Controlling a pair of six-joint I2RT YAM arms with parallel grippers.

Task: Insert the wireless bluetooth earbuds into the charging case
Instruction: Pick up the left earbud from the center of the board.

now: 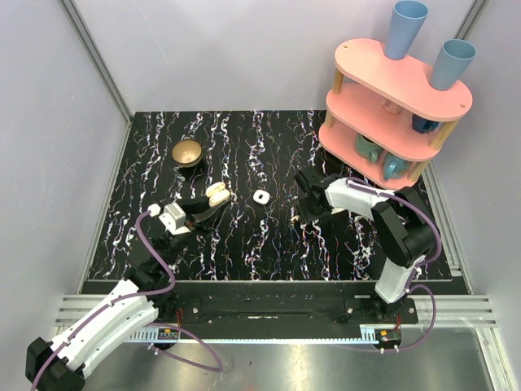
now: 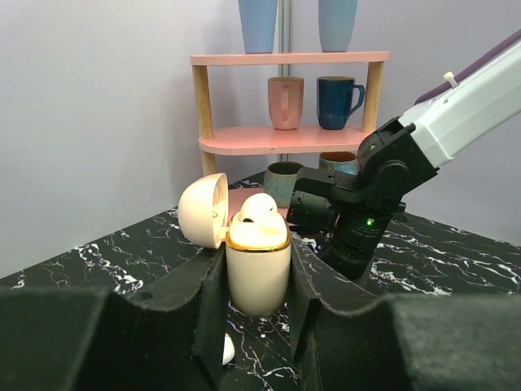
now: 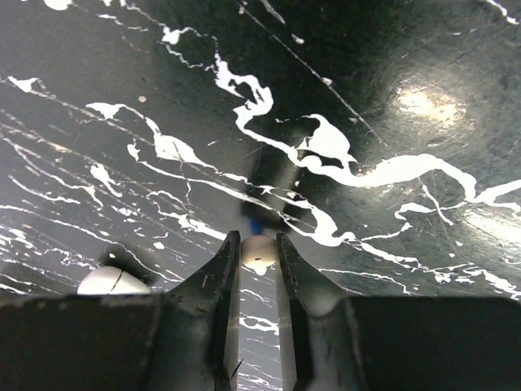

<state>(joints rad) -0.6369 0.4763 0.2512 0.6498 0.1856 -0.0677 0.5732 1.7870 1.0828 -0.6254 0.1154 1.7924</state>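
My left gripper (image 1: 208,205) is shut on the body of a cream charging case (image 2: 258,273) with a gold rim, held upright well above the table. Its lid (image 2: 203,210) hangs open to the left. One cream earbud (image 2: 259,208) sits in the case's mouth. A small white case lies on the table beyond the left fingers. My right gripper (image 3: 259,240) points down at the marbled top, shut on a small white earbud (image 3: 259,252) at its fingertips. In the top view the right gripper (image 1: 299,215) is right of centre.
A small white case (image 1: 260,196) lies between the two grippers; a white rounded object (image 3: 106,282) shows left of the right fingers. A brown bowl (image 1: 188,152) stands back left. A pink shelf (image 1: 391,106) with mugs and blue cups stands back right.
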